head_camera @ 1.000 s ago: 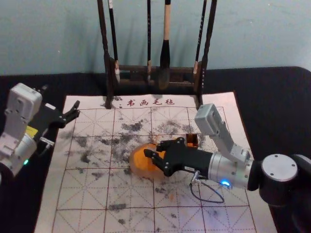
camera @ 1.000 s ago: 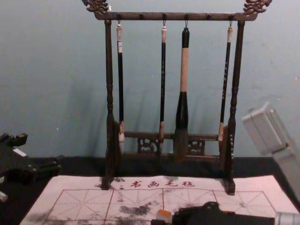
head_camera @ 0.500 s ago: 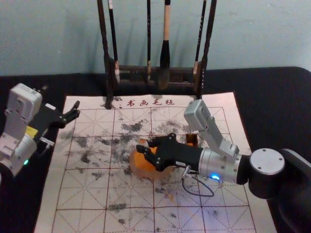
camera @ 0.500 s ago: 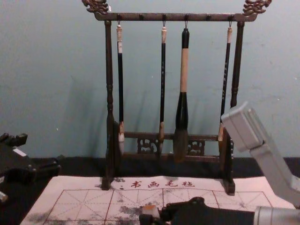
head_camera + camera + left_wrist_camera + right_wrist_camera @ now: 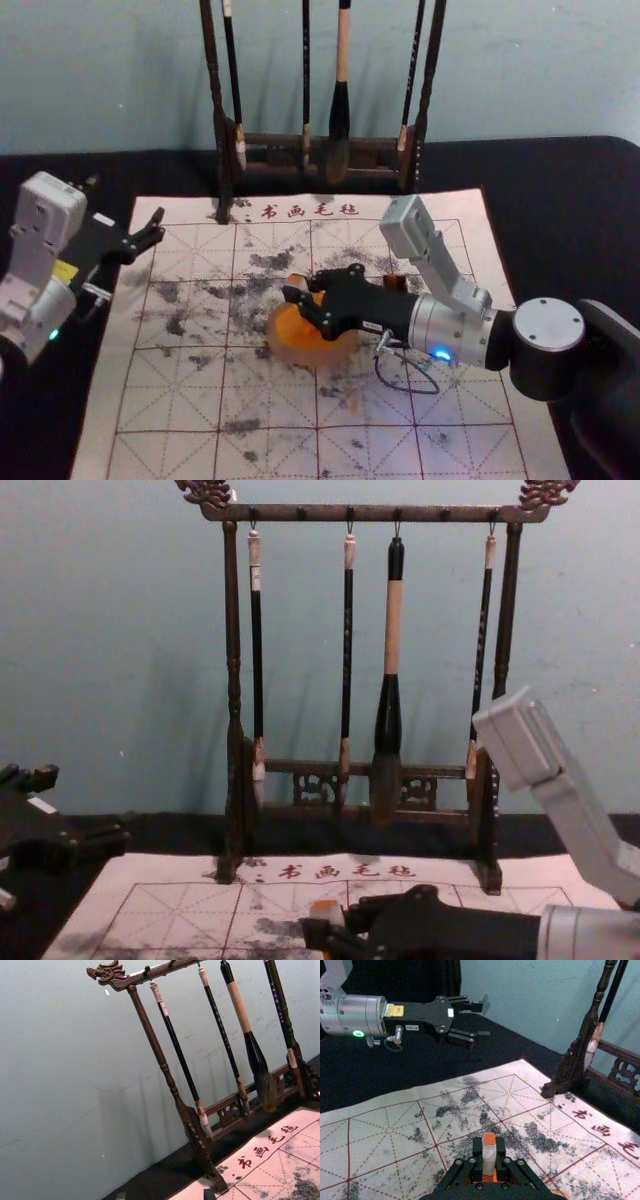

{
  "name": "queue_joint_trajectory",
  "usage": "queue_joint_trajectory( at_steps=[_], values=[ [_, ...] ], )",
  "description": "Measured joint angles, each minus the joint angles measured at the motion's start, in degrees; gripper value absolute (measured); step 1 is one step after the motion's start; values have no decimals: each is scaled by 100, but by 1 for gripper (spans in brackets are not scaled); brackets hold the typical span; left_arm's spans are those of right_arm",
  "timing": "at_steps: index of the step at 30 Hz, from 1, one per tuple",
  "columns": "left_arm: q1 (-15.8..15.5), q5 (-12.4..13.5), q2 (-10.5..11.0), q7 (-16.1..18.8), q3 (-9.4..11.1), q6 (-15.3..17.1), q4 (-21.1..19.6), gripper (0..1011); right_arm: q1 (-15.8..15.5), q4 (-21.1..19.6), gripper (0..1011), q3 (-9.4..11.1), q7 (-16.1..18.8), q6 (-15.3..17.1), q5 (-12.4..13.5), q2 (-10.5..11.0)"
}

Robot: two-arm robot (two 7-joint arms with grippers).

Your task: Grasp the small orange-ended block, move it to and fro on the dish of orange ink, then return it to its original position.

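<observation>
Right hand (image 5: 303, 290) has the block (image 5: 489, 1157) pinched, long axis near upright, orange end up. Block's at the ink dish (image 5: 300, 352), toward its far-left side; can't tell if they touch. Next stroke likely needs travel right and nearward across dish. Left hand (image 5: 157, 227) idle, spread wide, well left of dish.

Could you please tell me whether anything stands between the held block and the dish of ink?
Nothing visible does. The right tool holds the block over the dish, whose orange shows beneath it in the right wrist view.
</observation>
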Motion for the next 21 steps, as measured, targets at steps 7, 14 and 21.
queue_joint_trajectory(
  at_steps=[7,14,21],
  values=[
    [0,0,0,0,0,0,0,1001,8,11,111,40,-30,-42,5,-13],
    [0,0,0,0,0,0,0,1001,9,49,111,104,-89,-133,15,-43],
    [0,0,0,0,0,0,0,1001,10,177,111,148,-172,-266,-47,-107]
  ],
)
